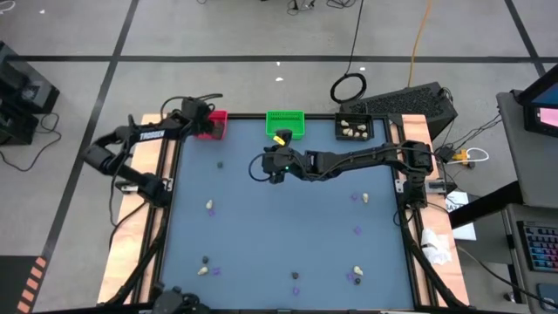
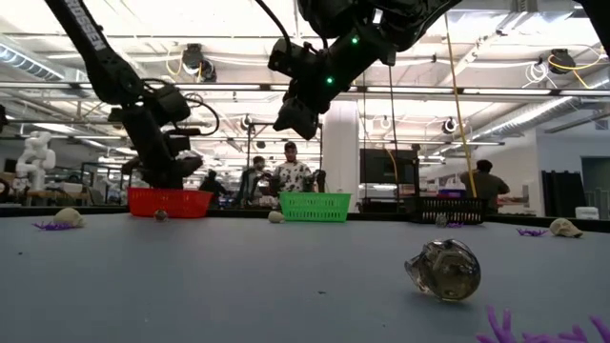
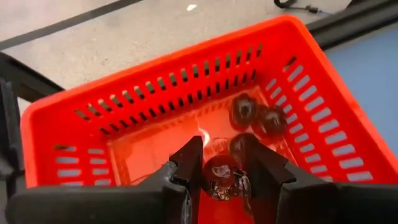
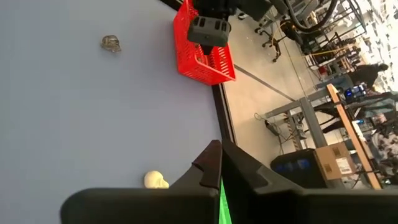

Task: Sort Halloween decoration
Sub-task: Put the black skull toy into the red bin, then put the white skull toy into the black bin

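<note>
My left gripper (image 3: 225, 152) hangs over the red bin (image 3: 186, 81) at the table's far left (image 1: 215, 125), shut on a dark grey, glassy lump (image 3: 221, 177). Three more dark lumps (image 3: 256, 119) lie on the bin's floor. My right gripper (image 4: 221, 152) is shut with nothing showing between its fingers. It hovers above the table's middle (image 1: 276, 167), just in front of the green bin (image 1: 285, 124). A cream lump (image 4: 157, 180) lies on the table beyond it. Cream, dark and purple trinkets lie scattered over the blue-grey table (image 1: 288, 227). My left gripper pinches the dark glassy lump by two opposite sides (image 3: 208, 174) between its two fingers. The fingers slant downward into the red bin's opening from the near side. The lump is lifted clear above the bin's floor.
A black bin (image 1: 355, 128) holding cream lumps stands at the far right. Loose trinkets lie at the near side, among them a dark lump (image 2: 443, 270) and purple bits (image 1: 357, 231). People stand in the room behind the table (image 2: 291, 173).
</note>
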Controlling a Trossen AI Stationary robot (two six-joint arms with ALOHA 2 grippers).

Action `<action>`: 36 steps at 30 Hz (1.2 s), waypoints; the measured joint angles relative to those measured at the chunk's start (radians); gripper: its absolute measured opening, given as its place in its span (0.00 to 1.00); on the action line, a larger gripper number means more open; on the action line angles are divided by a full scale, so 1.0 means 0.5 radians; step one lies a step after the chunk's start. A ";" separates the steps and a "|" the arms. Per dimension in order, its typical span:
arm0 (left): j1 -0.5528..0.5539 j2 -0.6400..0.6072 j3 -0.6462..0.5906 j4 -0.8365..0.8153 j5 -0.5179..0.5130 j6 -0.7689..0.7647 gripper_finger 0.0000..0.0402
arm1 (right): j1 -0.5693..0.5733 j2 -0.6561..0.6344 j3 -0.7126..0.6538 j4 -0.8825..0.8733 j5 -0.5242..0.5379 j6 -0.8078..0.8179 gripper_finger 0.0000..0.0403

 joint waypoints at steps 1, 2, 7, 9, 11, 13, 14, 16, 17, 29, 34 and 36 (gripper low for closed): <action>0.002 0.017 0.012 0.003 0.002 0.000 0.24 | 0.000 0.000 0.000 -0.002 0.000 0.017 0.00; 0.002 0.032 0.024 0.007 0.001 0.000 0.24 | 0.000 0.000 0.000 -0.002 -0.001 0.032 0.00; -0.002 0.040 0.063 0.009 0.010 0.003 0.24 | 0.000 0.000 0.000 -0.001 -0.002 0.037 0.00; -0.002 0.040 0.071 0.002 0.028 0.007 0.24 | 0.000 0.000 0.000 -0.008 -0.002 0.037 0.00; -0.002 0.040 0.080 0.002 0.037 0.037 0.24 | 0.000 0.000 0.000 -0.016 -0.002 0.037 0.00; -0.002 0.040 0.085 0.002 0.038 0.038 0.26 | 0.000 0.000 0.000 -0.022 -0.002 0.037 0.00; -0.002 0.040 0.085 0.000 0.039 0.039 0.28 | 0.000 0.000 0.000 -0.026 -0.002 0.037 0.00; -0.002 0.040 0.085 -0.003 0.039 0.038 0.31 | 0.000 0.000 0.000 -0.034 -0.002 0.037 0.00; -0.002 0.040 0.085 -0.007 0.039 0.038 0.34 | 0.000 0.000 0.000 -0.036 -0.002 0.037 0.00; -0.013 -0.122 0.085 -0.009 0.038 0.097 0.48 | -0.011 0.000 0.001 -0.041 -0.279 0.167 0.00; -0.102 -0.368 0.085 -0.008 0.038 0.117 0.43 | -0.064 -0.001 -0.076 -0.004 -0.529 0.268 0.00; -0.177 -0.465 0.085 -0.003 0.037 0.194 0.39 | -0.085 -0.001 -0.121 0.052 -0.577 0.321 0.00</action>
